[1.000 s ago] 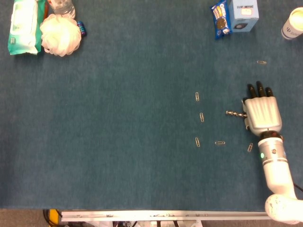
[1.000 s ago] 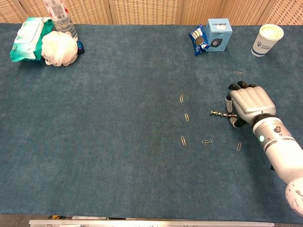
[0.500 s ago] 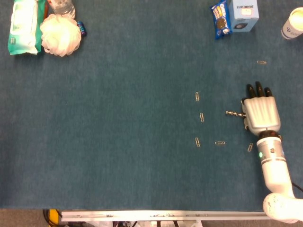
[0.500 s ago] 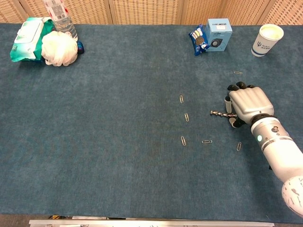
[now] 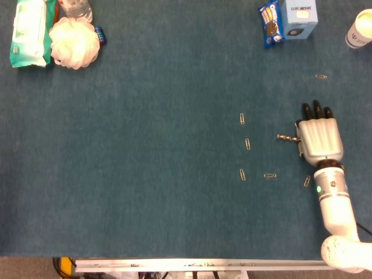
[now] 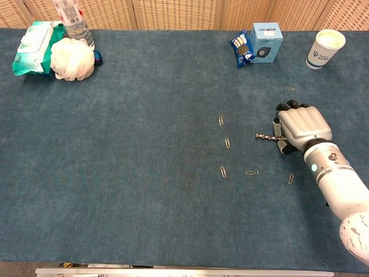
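Note:
My right hand (image 5: 318, 136) (image 6: 301, 128) lies palm down over the blue cloth near the right edge, its dark fingers stretched out forward. A small twisted metal piece (image 5: 286, 138) (image 6: 265, 137) sticks out to the left from its thumb side, and the hand holds it there. Several paper clips lie around it: one (image 5: 242, 118) and another (image 5: 247, 143) to the left, a third (image 5: 269, 175) below, one (image 5: 307, 181) beside the wrist. The left hand shows in neither view.
At the far right stand a blue box (image 5: 300, 17), a snack packet (image 5: 270, 24) and a paper cup (image 5: 360, 29). The far left holds a wipes pack (image 5: 29, 32), a white bath puff (image 5: 73, 42) and a bottle (image 6: 72, 20). A lone clip (image 5: 321, 76) lies beyond the hand.
The right hand has dipped slightly with the metal piece still in it. Nothing else has moved.

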{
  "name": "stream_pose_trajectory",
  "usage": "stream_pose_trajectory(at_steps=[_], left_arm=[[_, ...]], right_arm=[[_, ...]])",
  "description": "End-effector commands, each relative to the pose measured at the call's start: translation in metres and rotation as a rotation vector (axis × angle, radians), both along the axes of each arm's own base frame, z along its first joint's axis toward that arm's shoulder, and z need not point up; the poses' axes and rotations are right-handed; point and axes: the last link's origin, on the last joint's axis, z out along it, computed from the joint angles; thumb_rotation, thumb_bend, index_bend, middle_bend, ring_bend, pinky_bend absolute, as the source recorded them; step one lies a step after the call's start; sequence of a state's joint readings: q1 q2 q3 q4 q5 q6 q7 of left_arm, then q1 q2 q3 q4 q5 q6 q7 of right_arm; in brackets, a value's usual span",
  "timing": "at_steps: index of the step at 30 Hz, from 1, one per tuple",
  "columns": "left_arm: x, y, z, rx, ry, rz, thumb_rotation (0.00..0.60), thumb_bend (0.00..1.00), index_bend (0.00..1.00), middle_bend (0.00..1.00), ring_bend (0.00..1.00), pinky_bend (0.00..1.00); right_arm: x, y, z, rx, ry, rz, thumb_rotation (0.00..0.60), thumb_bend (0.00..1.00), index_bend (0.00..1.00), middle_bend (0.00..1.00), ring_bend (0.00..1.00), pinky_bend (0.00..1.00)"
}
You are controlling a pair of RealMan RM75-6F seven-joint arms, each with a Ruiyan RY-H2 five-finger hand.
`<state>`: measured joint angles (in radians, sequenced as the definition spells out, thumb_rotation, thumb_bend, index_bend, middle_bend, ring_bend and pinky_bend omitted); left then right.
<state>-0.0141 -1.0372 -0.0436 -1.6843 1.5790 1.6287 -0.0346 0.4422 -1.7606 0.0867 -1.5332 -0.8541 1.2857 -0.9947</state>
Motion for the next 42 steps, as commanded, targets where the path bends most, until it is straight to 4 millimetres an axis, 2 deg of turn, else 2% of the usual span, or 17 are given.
stream_pose_trajectory(at_steps=[1,13,21,32,42], left_arm=[[0.0,0.0,0.0,-0.001,0.001,0.0,0.6,0.19,0.49,0.37,0.25,0.42],[0.0,0.0,0.001,0.002,0.001,0.001,0.6,0.19,0.49,0.37,0.25,0.42],[-0.003,0.002,0.004,0.019,0.004,0.017,0.6,0.19,0.49,0.37,0.25,0.42],[-0.005,0.002,0.005,0.026,0.008,0.027,0.6,0.19,0.49,0.37,0.25,0.42],[-0.008,0.004,0.009,0.046,0.009,0.043,0.6,0.19,0.49,0.37,0.25,0.42]], right_arm=[[0.001,0.001,0.001,-0.001,-0.003,0.003,0.6,0.39,0.57,0.13,0.0,0.15],[0.008,0.01,0.019,-0.036,-0.015,0.045,0.6,0.39,0.58,0.14,0.0,0.15],[0.012,0.022,0.04,-0.057,-0.026,0.079,0.6,0.39,0.58,0.14,0.0,0.15],[0.014,0.045,0.061,-0.007,0.002,0.112,0.6,0.39,0.58,0.14,0.0,0.15],[0.011,0.063,0.067,0.068,0.041,0.111,0.6,0.39,0.58,0.14,0.0,0.15]])
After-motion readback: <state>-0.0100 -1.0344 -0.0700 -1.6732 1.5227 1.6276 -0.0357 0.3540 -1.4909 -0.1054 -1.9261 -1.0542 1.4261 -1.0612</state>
